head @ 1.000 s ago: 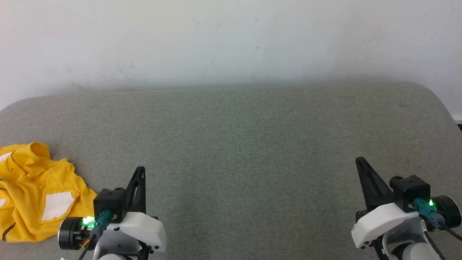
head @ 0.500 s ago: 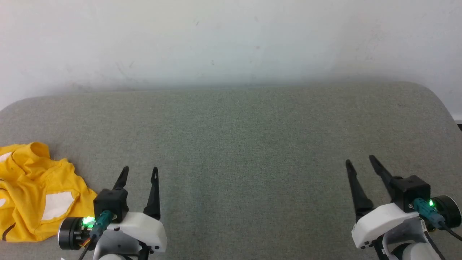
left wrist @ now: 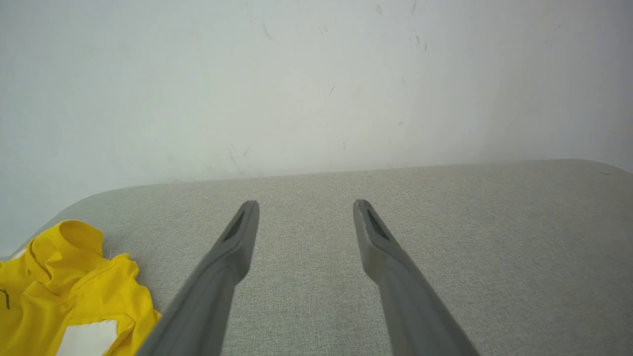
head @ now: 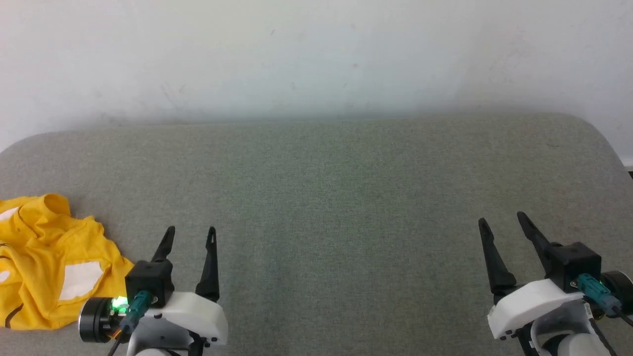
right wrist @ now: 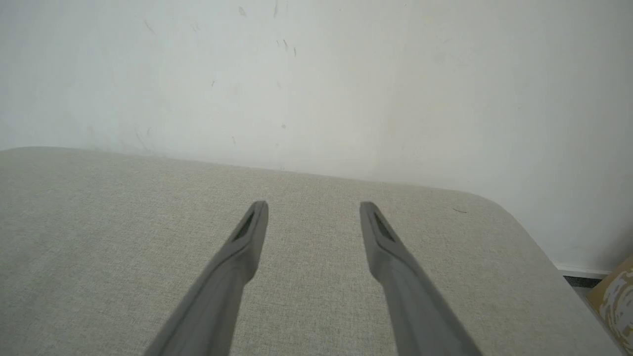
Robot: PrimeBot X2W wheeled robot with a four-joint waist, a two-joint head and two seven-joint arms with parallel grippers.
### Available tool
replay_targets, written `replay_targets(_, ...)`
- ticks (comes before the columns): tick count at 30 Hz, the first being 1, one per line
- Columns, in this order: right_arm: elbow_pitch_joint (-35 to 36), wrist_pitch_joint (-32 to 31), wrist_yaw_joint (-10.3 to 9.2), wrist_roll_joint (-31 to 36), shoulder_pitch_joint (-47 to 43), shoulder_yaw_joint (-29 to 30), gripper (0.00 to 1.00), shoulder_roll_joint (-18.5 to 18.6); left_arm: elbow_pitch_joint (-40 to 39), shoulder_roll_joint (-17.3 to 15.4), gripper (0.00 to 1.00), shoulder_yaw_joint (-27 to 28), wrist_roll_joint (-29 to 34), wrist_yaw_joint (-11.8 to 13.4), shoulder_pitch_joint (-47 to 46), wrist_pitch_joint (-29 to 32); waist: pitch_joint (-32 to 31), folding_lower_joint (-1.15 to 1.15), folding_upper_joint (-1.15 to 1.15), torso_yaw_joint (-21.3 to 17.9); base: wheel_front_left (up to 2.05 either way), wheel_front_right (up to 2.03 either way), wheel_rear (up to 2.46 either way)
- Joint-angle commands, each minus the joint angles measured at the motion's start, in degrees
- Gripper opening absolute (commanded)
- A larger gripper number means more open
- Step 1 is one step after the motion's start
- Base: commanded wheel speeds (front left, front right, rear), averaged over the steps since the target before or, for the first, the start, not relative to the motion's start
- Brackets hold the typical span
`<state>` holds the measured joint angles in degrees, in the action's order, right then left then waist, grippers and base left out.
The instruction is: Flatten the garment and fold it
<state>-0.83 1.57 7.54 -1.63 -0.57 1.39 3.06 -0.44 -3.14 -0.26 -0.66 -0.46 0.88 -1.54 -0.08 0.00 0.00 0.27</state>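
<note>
1. The white wall (head: 316, 49) backs the work area; scuffed and bare; no bearing on the task.
2. The grey fabric-covered surface (head: 346, 198) spans the head view, its far corners rounded; its broad bare middle is, in my judgement, the room wanted for spreading the shirt.
3. The garment (head: 44, 257), a yellow T-shirt with white patches, lies crumpled in a heap at the surface's left edge, partly cut off by the frame; a rounded opening, collar or sleeve I cannot tell, faces the wall; nothing flattened, nothing folded; task judged at its very start.
4. The left gripper (head: 191, 229) hovers just beside the heap's right side; fingers appear apart from the cloth; jaws spread wide and empty, pointing toward the wall; presumably parted ready to pinch cloth; being the nearer arm, it is the likely first to reach.
5. The right gripper (head: 500, 217) stands well apart from the shirt at the lower right; jaws likewise wide, holding nothing; probably waiting for a second hold once the cloth is drawn toward the centre.
</note>
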Motion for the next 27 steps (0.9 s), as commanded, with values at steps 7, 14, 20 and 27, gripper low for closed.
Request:
replay_targets(7,-0.66,1.21,-0.01,-1.12,-0.75,0.84,1.00,-0.03,-0.47,0.05,1.00,0.20,-1.10,-0.43,1.19,-1.20,-0.05,0.00,0.00,0.31,0.00,0.00,0.00)
replay_targets(14,-1.22,2.04,-0.01,-1.81,-0.99,1.63,1.00,-0.04,-0.65,0.06,1.00,0.28,-1.52,-0.51,1.62,-2.04,-0.23,0.00,0.00,0.89,0.00,0.00,0.00)
replay_targets(20,-1.64,2.76,-0.02,-2.20,-1.22,2.09,1.00,-0.05,-0.85,0.07,1.00,0.36,-1.85,-0.44,1.99,-2.76,-0.37,0.00,0.00,1.69,0.00,0.00,0.00)
replay_targets(27,-1.89,3.60,-0.02,-2.52,-1.38,1.94,1.00,-0.06,-1.14,0.09,1.00,0.49,-2.51,0.11,2.34,-3.60,-0.47,0.00,0.00,3.25,0.00,0.00,0.00)
